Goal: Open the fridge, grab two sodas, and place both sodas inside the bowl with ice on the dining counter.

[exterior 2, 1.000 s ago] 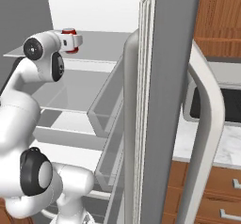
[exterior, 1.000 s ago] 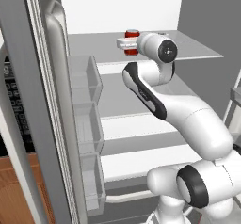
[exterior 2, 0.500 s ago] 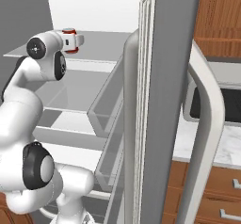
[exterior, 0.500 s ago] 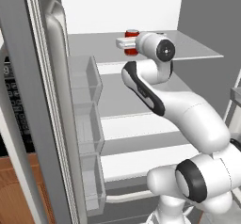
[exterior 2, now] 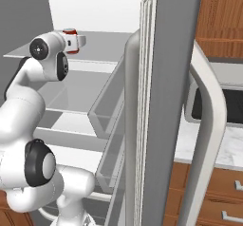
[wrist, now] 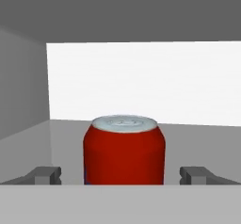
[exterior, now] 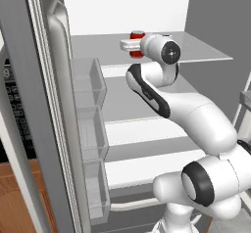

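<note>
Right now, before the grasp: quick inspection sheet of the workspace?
Surface: top fridge shelf, grey, carries the can.
Job's things: fridge doors open; one red soda can upright on the top shelf, untouched. A second can, the bowl and the dining counter: nothing seen.
Clutter: nothing seen on the shelves; door bins look empty.
Grippers: gripper open, level with the can, one finger on each side, not touching.
Cables: nothing seen.
Surroundings: wooden cabinets and a marble counter right of the fridge; wooden cabinet to the left.
</note>
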Available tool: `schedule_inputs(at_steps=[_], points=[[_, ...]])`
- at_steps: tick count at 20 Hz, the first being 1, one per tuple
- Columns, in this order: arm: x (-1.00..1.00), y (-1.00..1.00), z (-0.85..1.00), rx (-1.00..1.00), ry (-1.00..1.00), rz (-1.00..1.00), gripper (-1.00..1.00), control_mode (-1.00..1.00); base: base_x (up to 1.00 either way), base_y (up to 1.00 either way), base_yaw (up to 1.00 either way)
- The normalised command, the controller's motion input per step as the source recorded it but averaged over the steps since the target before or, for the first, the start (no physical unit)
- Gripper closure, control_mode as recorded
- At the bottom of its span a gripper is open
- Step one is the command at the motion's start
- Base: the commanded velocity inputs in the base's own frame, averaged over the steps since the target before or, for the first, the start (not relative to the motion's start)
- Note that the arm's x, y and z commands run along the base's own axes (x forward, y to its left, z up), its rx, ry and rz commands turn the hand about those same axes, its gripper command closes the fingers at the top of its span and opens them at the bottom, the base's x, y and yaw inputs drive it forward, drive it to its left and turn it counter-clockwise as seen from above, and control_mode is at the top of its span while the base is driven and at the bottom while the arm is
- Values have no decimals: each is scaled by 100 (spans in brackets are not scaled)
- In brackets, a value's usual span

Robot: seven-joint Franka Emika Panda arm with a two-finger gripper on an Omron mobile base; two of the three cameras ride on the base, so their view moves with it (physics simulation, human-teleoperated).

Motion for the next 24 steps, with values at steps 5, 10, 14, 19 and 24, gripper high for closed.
schedule_inputs(at_steps=[5,10,14,19,24], points=[[7,0,-1,0,0,0,-100,-100,0,0,0],[6,0,0,1,0,0,-100,-100,0,0,0],[9,0,-1,1,0,0,-100,-100,0,0,0],[13,0,-2,1,0,0,-100,-100,0,0,0],[18,0,-4,0,0,0,100,-100,0,0,0]])
